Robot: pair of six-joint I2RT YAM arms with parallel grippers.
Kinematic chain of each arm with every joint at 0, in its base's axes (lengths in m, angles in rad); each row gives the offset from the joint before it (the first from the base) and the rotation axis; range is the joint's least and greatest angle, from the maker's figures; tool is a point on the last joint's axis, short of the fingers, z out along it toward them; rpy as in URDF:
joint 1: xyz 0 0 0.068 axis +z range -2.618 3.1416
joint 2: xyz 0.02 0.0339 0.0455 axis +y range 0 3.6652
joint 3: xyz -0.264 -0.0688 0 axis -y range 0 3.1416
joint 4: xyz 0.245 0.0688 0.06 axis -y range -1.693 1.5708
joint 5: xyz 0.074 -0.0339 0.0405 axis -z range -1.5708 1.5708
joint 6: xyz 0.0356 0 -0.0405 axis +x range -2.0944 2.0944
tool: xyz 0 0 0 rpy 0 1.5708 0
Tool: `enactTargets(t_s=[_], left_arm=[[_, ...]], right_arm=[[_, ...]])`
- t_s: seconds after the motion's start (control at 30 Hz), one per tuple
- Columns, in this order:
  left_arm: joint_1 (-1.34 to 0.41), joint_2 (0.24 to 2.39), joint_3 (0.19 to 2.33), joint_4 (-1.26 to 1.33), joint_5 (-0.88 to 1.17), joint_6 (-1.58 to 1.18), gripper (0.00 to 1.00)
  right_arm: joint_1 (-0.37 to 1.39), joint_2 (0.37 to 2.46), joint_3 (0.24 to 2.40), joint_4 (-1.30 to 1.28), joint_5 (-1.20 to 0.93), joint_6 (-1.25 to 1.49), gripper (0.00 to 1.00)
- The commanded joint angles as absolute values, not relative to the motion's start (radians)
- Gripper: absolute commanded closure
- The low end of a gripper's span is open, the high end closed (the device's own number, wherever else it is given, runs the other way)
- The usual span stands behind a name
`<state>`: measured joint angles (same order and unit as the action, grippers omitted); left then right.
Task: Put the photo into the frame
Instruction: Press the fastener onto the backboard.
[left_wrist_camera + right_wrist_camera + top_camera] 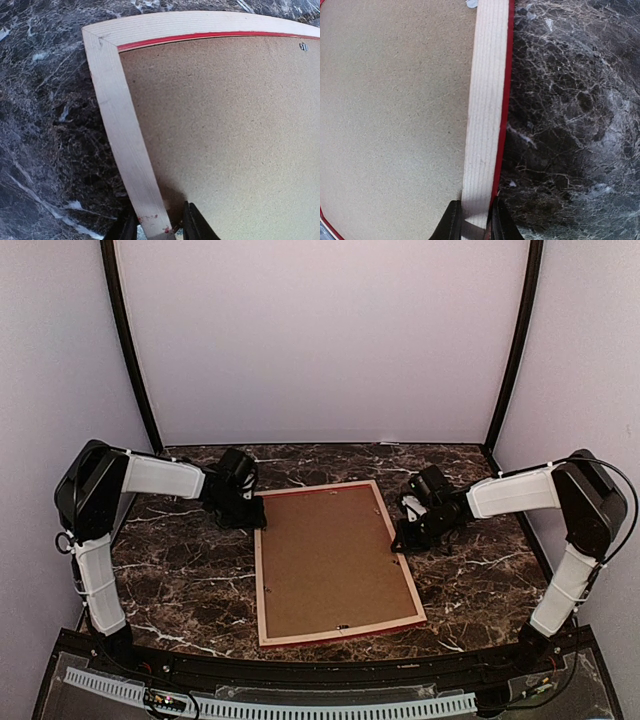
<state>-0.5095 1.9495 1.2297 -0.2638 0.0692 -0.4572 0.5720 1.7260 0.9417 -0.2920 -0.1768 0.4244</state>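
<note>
The frame (407, 570) lies face down on the dark marble table (180, 580), pale wood back up, red showing only along its edges. A brown backing board (330, 560) fills it. The photo is out of view. My left gripper (252, 515) is at the frame's far left corner. In the left wrist view the left gripper (157, 225) straddles the left rail (120, 125), one finger against its outer edge, the other a little off it over the board (225, 125). My right gripper (474, 222) is shut on the right rail (485, 100), about halfway along it (398, 540).
Pale walls with dark corner posts (130, 350) close in the table on three sides. A black ledge with a white toothed strip (300, 705) runs along the near edge between the arm bases. A small metal tab (303, 46) sits on the backing board.
</note>
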Motion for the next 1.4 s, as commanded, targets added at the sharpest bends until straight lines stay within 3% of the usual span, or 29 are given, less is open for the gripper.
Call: enactTargets(t_s=[0.0,0.57,0.63,0.8,1.03,1.2,1.37], left_arm=[[-0.513,1.989,1.159,-0.296,0.118,-0.455,0.67],[-0.496,1.921,1.129,-0.284,0.217,-0.457,0.73],[-0.487,1.913,1.132,-0.276,0.235,-0.464,0.68],[-0.479,1.888,1.158,-0.27,0.254,-0.475,0.46],[-0.485,1.845,1.106,-0.249,0.3,-0.494,0.33],[-0.524,1.807,1.055,-0.284,0.238,-0.494,0.34],[-0.572,1.78,1.01,-0.309,0.176,-0.507,0.44]], right_arm=[[0.57,1.728,0.913,-0.286,-0.172,0.405,0.88],[0.571,1.737,0.916,-0.285,-0.171,0.41,0.89],[0.571,1.738,0.917,-0.285,-0.173,0.411,0.89],[0.571,1.737,0.917,-0.286,-0.173,0.413,0.89],[0.571,1.734,0.919,-0.286,-0.173,0.417,0.89],[0.57,1.73,0.918,-0.28,-0.176,0.43,0.86],[0.57,1.731,0.918,-0.267,-0.186,0.447,0.76]])
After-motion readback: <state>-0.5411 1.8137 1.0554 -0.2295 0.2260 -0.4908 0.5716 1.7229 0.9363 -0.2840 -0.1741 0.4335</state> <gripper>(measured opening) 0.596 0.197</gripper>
